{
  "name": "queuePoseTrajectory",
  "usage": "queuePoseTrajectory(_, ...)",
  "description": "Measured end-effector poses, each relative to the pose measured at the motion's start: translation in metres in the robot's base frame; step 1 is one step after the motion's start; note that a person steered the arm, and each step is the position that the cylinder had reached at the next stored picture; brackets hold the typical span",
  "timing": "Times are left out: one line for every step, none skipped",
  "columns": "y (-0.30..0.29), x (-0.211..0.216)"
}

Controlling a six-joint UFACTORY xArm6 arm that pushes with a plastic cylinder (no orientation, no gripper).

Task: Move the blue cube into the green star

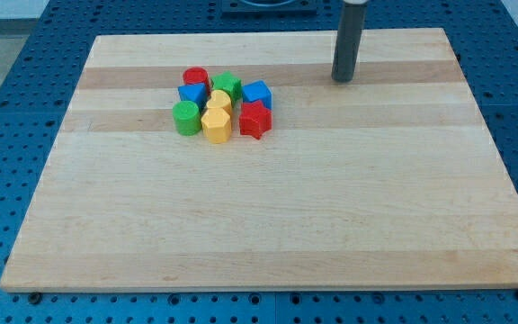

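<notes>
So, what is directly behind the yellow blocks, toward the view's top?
The green star sits just behind the yellow blocks, with the red cylinder beside it. The star's lower edge is covered by them. My tip is far right.

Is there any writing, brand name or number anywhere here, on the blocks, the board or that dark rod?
None: no word, number or sign can be read.
The wooden board is bare.
The blocks, such as the blue cube and the green star, are plain.
The rod, down to my tip, shows no label.
</notes>
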State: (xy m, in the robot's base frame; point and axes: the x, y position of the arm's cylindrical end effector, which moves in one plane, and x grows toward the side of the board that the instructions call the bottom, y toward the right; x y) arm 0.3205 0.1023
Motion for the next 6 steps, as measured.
queuePoseTrajectory(-0.031, 0.017)
queuePoseTrajectory(-0.051, 0.017)
queuePoseTrajectory(-0.068, 0.017)
queuePoseTrajectory(-0.082, 0.017)
queuePoseTrajectory(-0.094, 0.017)
queuePoseTrajectory(-0.100, 0.018)
